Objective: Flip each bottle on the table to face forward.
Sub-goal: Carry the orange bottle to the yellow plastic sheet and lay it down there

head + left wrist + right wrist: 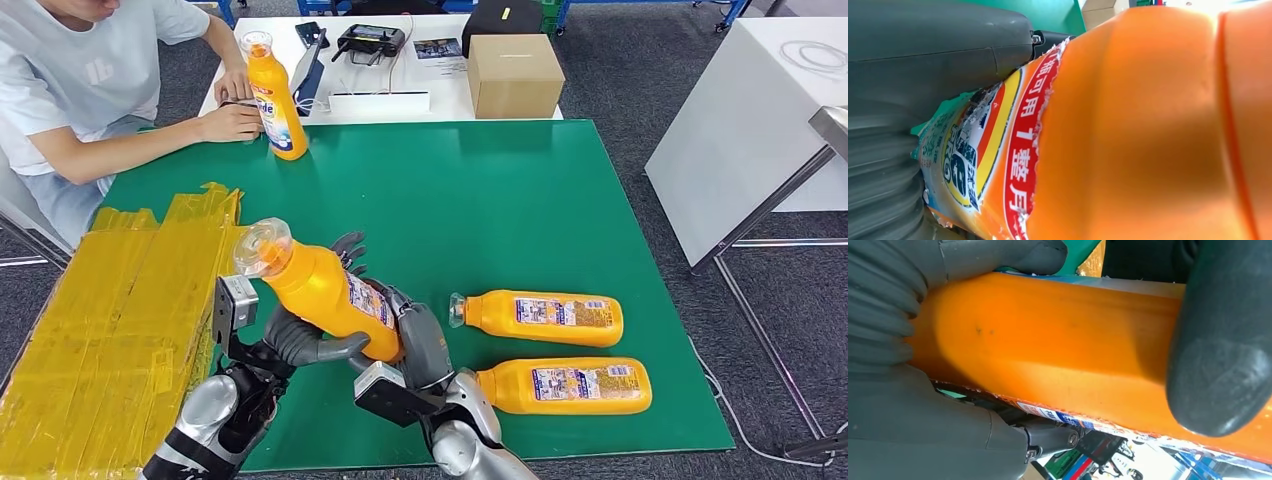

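Note:
An orange bottle point(320, 292) with a clear cap is lifted and tilted above the green table point(480, 200), cap pointing up and left. My left hand point(300, 340) grips it from below and my right hand point(415, 335) holds its base end. Up close, the left wrist view shows the bottle point(1128, 130) with its torn label against my left hand point(923, 75). The right wrist view shows the bottle's orange side point(1048, 340) wrapped by my right hand point(923, 405). Two more orange bottles point(540, 317) point(565, 385) lie on their sides at the right. One bottle point(275, 100) stands upright at the far left.
A person point(90, 80) sits at the far left with hands beside the upright bottle. Yellow tape sheets point(110, 320) cover the table's left part. A cardboard box point(513, 75) and devices sit on the white table point(440, 85) behind.

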`<state>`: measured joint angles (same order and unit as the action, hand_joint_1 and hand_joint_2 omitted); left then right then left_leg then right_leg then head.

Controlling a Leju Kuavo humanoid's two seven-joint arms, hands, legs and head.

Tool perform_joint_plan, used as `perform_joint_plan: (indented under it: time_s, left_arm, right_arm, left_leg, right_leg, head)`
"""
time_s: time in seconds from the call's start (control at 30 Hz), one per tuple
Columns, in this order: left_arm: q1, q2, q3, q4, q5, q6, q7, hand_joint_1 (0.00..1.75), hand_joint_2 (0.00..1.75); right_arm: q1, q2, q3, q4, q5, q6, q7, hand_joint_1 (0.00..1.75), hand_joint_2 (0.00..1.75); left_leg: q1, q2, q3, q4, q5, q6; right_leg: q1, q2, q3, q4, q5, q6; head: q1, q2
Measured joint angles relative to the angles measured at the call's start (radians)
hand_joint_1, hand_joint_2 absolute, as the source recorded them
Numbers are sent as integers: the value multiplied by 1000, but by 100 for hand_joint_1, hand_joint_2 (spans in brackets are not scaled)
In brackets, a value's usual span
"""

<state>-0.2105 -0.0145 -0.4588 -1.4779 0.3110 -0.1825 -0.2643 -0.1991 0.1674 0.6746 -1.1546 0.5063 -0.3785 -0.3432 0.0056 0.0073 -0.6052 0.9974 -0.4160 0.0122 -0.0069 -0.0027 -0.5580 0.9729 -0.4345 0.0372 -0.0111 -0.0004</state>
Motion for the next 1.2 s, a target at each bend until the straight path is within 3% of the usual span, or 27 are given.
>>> perform_joint_plan:
  time_s: [1.2]
  left_arm:
    - [27, -8, 50, 0, 24, 9, -14, 0, 175]
  right_arm:
    - [-26, 3, 19, 51, 32, 8, 41, 175, 175]
  left_leg:
    - [0, 0, 0, 0, 0, 0]
  right_leg:
    - [0, 0, 0, 0, 0, 0]
  head:
    - [0, 0]
